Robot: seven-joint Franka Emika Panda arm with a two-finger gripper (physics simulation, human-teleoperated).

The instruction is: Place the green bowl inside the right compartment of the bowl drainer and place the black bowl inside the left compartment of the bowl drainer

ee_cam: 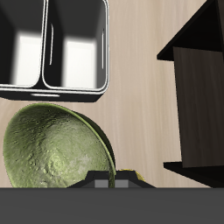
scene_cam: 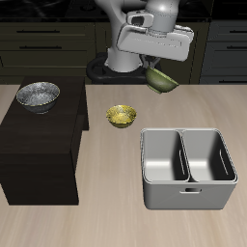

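Observation:
The olive-green bowl (scene_cam: 162,80) hangs tilted in the air under my gripper (scene_cam: 154,69), well above the table and behind the bowl drainer (scene_cam: 187,198). In the wrist view the green bowl (ee_cam: 57,153) fills the space by my fingers, held at its rim, with the drainer (ee_cam: 54,86) beyond it showing both compartments bare. The silvery speckled black bowl (scene_cam: 38,95) rests on top of the dark cabinet (scene_cam: 39,145). My gripper is shut on the green bowl's rim.
A yellow-gold bowl (scene_cam: 121,116) sits on the table between the cabinet and the drainer. The dark cabinet (ee_cam: 197,96) stands tall beside the drainer. Dark drawers line the wall behind the robot.

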